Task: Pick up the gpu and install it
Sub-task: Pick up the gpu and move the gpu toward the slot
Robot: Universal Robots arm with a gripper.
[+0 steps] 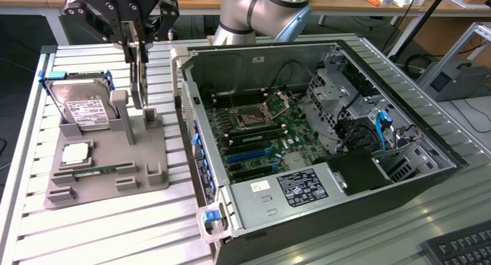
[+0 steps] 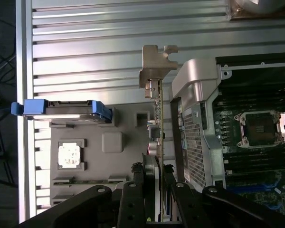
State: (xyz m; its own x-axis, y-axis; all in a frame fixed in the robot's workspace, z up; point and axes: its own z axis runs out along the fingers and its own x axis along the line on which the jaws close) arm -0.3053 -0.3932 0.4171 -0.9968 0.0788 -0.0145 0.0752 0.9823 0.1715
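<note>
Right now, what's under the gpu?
The gpu, gripped by the hand, hangs edge-down over the grey parts holder, above its slotted posts. The card's own edge covers the slot beneath, so whether it is clear of it cannot be seen.

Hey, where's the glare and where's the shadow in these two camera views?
Exterior view: the ribbed table glares white, while the computer case is darker inside. Wrist view: the table and the square chip wash out white; the bracket of the gpu is evenly lit.
</note>
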